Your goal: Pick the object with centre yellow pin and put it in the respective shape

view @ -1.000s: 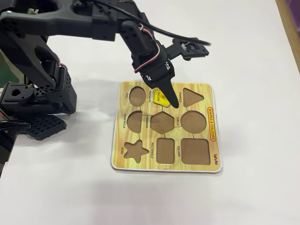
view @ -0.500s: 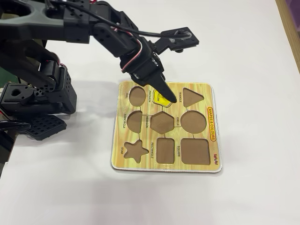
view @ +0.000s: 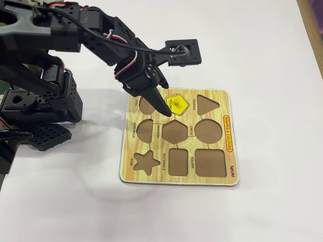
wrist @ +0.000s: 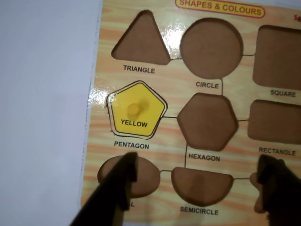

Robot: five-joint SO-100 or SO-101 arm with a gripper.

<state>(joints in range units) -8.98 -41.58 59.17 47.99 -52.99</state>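
Note:
The object with centre yellow pin (wrist: 138, 110) is a flat yellow pentagon marked YELLOW. It lies flat inside the respective shape, the recess labelled PENTAGON, whose thin rim (wrist: 109, 107) shows around it. My gripper (wrist: 197, 165) is open and holds nothing. In the wrist view its dark fingers (wrist: 118, 190) hang over the oval and star recesses, below the piece and apart from it. In the fixed view the gripper (view: 160, 105) hovers just left of the yellow piece (view: 177, 104), which is in full sight.
The yellow wood-grain shape board (view: 132, 146) lies on a white table. Its triangle (wrist: 140, 41), circle (wrist: 210, 48), hexagon (wrist: 207, 121), square, rectangle, semicircle, oval and star recesses hold nothing. The arm's black base (view: 40, 108) stands left of the board.
The arm has drawn back up and to the left, off the yellow piece. The finger that covered the piece has cleared it, and the piece stays in the pentagon recess.

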